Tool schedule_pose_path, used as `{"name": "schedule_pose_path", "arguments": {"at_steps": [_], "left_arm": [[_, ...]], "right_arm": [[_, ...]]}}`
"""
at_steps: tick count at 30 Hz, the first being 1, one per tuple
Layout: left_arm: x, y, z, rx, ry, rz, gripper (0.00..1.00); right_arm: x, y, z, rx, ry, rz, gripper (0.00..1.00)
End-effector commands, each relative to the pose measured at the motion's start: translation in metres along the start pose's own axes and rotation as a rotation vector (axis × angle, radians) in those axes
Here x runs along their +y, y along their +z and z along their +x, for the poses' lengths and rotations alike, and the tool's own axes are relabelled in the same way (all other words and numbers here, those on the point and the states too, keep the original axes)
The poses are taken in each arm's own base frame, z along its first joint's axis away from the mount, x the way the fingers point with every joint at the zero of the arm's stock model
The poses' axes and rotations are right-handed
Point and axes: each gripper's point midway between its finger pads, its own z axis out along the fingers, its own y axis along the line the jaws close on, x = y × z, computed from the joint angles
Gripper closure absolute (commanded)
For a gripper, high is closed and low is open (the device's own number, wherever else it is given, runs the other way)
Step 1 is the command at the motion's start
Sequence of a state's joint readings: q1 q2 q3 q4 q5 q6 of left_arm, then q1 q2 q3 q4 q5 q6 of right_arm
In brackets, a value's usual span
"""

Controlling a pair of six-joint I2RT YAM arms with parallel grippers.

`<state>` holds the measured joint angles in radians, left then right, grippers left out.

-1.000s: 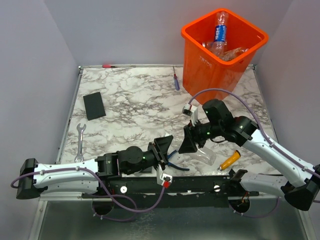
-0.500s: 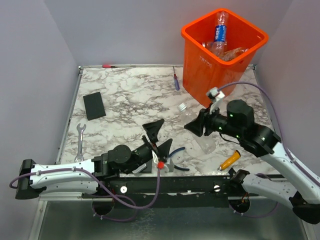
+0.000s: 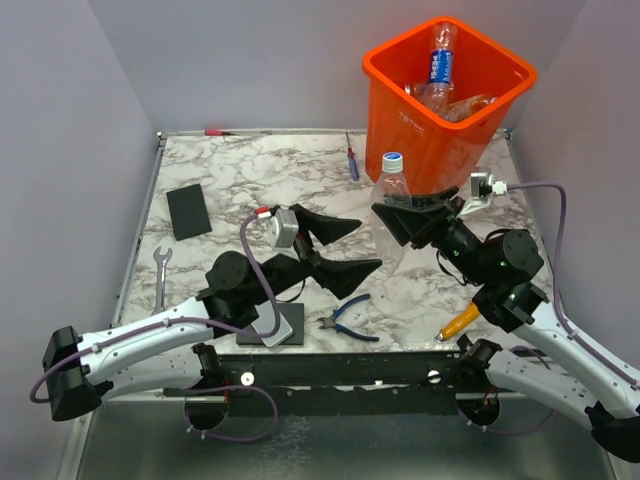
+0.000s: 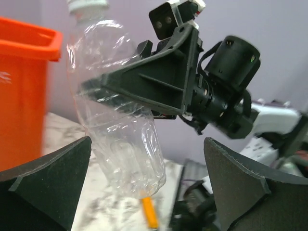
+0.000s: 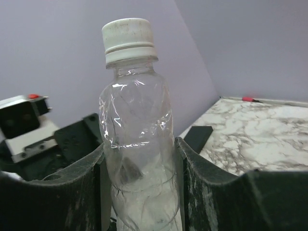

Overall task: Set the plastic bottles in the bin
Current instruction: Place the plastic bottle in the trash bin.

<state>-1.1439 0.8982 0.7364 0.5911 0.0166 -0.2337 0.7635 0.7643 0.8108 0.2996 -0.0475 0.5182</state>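
Bottle [image 5: 137, 134] clear, crumpled, white-capped

**Three Views, One Overlap**

High above and behind, looking down across the whole marble table [image 3: 250, 180] to the orange bin [image 3: 400, 140]. From the left wrist, close and level, facing the right gripper [image 4: 110, 91] and its clear bottle [image 4: 125, 149]. From the right wrist, closer yet, up that bottle toward the left arm [image 5: 29, 125].
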Motion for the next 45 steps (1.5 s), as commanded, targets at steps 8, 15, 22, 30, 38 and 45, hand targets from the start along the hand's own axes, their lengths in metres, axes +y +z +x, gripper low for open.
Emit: {"name": "schedule_pose_path", "arguments": {"at_steps": [8, 15, 22, 30, 38, 45], "left_arm": [[-0.036, 0.021, -0.011, -0.058, -0.440, 0.298, 0.01], [-0.049, 0.028, 0.001, -0.002, -0.490, 0.389, 0.01], [-0.021, 0.027, 0.015, -0.039, -0.423, 0.239, 0.01], [0.010, 0.016, -0.009, -0.088, -0.240, 0.051, 0.01], [-0.011, 0.019, -0.007, -0.035, -0.266, 0.155, 0.01], [-0.035, 0.031, 0.011, 0.050, -0.334, 0.289, 0.01]], "right_arm": [[0.040, -0.005, -0.028, -0.127, 0.098, -0.196, 0.68], [0.035, -0.005, -0.026, -0.143, 0.120, -0.185, 0.68], [0.049, -0.006, -0.027, -0.135, 0.170, -0.254, 0.68], [0.049, -0.019, -0.036, -0.135, 0.135, -0.222, 0.68], [0.052, -0.018, -0.038, -0.138, 0.131, -0.238, 0.69], [0.058, -0.002, -0.026, -0.102, 0.178, -0.290, 0.69]]}}
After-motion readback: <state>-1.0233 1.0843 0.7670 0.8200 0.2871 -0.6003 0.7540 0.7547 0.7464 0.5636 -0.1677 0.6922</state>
